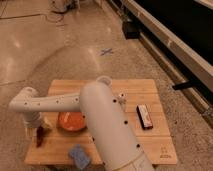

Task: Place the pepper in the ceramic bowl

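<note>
The pepper [39, 136] is a small dark red-brown piece at the left edge of the wooden table [150, 95]. It stands lengthwise just below my gripper [36, 131], which hangs from the white arm at the table's left side, right at the pepper. The ceramic bowl [71, 121] is orange and glossy. It sits on the table just right of the gripper and pepper, partly hidden by my arm.
A blue-grey folded cloth [79, 154] lies near the table's front edge, below the bowl. A dark rectangular object with a red stripe [145, 116] lies on the right half. My bulky white arm [107, 125] covers the table's middle. Bare floor surrounds the table.
</note>
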Robot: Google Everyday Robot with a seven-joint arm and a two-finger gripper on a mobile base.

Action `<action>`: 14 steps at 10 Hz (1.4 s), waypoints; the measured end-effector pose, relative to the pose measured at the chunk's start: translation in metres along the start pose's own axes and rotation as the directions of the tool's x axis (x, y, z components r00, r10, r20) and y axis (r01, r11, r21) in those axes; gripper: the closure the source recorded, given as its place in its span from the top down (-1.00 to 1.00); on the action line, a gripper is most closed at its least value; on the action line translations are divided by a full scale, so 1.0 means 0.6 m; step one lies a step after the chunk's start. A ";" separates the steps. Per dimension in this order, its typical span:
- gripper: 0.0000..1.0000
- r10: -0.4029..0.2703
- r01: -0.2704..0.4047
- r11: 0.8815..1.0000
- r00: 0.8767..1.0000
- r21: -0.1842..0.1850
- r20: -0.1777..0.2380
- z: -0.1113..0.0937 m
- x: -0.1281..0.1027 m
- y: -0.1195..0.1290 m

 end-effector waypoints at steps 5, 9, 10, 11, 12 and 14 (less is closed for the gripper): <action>-0.87 0.007 -0.007 1.000 1.000 0.006 0.002 -0.021 0.006 -0.008; -1.00 0.040 -0.038 0.999 0.998 0.030 -0.047 -0.107 0.027 0.008; -1.00 0.049 -0.047 0.998 0.997 0.031 -0.063 -0.129 0.035 0.022; -1.00 0.053 -0.051 0.998 0.996 0.031 -0.068 -0.135 0.038 0.027; -1.00 0.091 -0.089 0.996 0.990 0.025 -0.103 -0.180 0.055 0.082; -1.00 0.142 -0.142 0.990 0.982 0.010 -0.121 -0.208 0.059 0.151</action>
